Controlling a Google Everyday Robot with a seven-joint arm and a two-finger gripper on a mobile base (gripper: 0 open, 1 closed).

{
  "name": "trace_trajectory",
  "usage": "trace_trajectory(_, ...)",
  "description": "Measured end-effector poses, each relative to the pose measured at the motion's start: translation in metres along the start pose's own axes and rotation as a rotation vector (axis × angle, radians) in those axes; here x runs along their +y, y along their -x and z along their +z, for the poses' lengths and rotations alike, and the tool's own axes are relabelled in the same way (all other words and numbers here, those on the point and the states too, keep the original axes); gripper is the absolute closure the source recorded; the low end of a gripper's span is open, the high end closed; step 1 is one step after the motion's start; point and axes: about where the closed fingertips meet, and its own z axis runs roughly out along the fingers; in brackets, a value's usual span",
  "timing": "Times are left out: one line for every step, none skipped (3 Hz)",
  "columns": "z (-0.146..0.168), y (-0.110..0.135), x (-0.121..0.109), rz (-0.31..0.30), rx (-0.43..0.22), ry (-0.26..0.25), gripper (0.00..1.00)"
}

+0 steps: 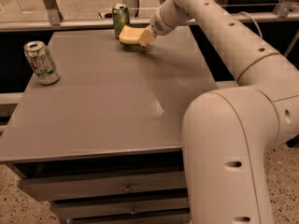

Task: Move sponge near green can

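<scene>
My hand (144,37) is releasing the sponge (127,34) at the far end of the tabletop (117,106), just beside the green can (121,20) (almost done, I think). I only need to finish letting go.

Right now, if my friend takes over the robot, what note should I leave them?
Gripper: at the table's far edge, opening at the right end of the sponge.
Sponge: low over the table; I cannot tell whether it touches the top. It sits just right of the green can.
Silver-white can: upright near the left edge, not part of the job.
Done: sponge carried up beside the green can.
Left: finish opening the gripper and back the arm away without bumping the can.
</scene>
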Motion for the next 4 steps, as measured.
trace_trajectory(0.0000, -0.0038, -0.0016, 0.011, 0.006, -0.002, 0.50)
trace_trajectory(0.0002, -0.0038, -0.0008, 0.014, 0.003, 0.001, 0.28)
trace_trajectory(-0.0001, -0.0028, 0.0009, 0.015, -0.004, 0.007, 0.05)
trace_trajectory(-0.0017, -0.0035, 0.0019, 0.021, -0.015, 0.012, 0.00)
